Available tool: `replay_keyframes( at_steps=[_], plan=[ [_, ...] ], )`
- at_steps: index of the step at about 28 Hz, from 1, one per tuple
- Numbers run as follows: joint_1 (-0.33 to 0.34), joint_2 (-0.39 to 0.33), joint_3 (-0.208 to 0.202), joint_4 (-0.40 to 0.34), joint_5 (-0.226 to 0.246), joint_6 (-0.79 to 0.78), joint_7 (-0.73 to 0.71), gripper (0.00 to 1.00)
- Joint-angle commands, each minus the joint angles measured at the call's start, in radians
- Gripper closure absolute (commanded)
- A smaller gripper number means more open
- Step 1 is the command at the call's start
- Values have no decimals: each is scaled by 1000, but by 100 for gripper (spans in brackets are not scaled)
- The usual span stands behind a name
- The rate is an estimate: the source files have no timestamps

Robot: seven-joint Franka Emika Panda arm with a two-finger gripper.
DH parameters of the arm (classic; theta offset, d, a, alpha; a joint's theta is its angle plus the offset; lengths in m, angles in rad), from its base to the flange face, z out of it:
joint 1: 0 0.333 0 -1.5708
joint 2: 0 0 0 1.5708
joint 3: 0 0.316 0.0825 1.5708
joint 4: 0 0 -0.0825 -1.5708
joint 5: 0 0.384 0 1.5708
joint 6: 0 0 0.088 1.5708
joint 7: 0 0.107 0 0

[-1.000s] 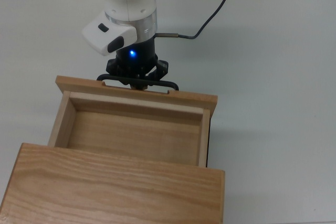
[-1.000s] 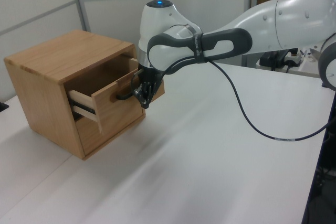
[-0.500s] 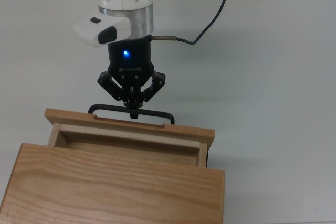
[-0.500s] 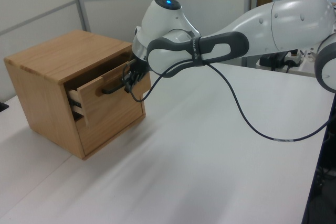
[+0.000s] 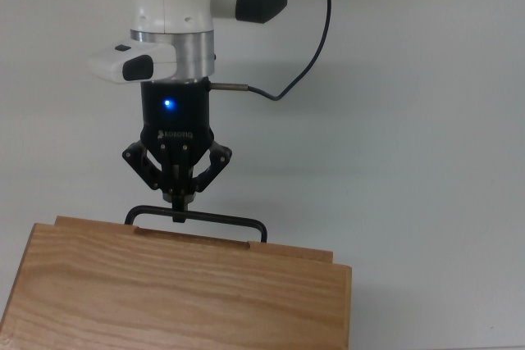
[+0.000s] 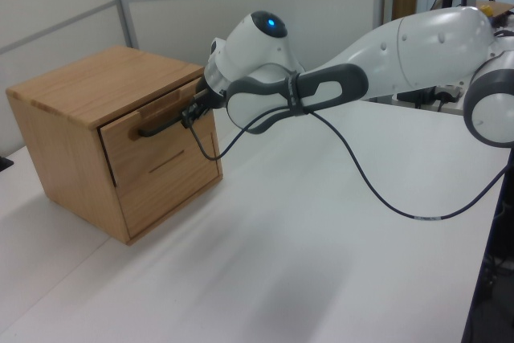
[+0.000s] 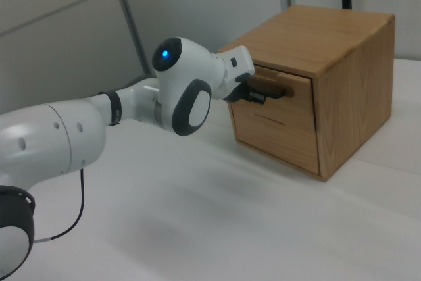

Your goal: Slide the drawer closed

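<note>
I see the drawer (image 6: 152,138) pushed in, its front panel about flush with the face of the wooden cabinet (image 6: 76,90), which stands on the white table (image 6: 321,263). In the top view only a thin strip of the front panel shows past the cabinet top. My gripper (image 5: 179,202) points at the black bar handle (image 5: 197,219), its fingers drawn together and the tips meeting the bar slightly left of the handle's middle in the top view. A black cable (image 6: 385,198) droops from the arm
</note>
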Motion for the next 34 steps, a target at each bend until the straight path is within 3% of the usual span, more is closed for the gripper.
replay_keyframes(
  at_steps=[1,10,14,26,34],
  plan=[
    [-8,22,-5,14,-22,75,-16,100],
    [-8,14,-5,-12,-21,65,-16,100],
    [-5,-26,-5,-86,-21,-16,-18,100],
    [0,-150,1,-98,-21,-556,-60,100],
    [-2,-303,-1,-100,-27,-931,-105,100]
  ],
)
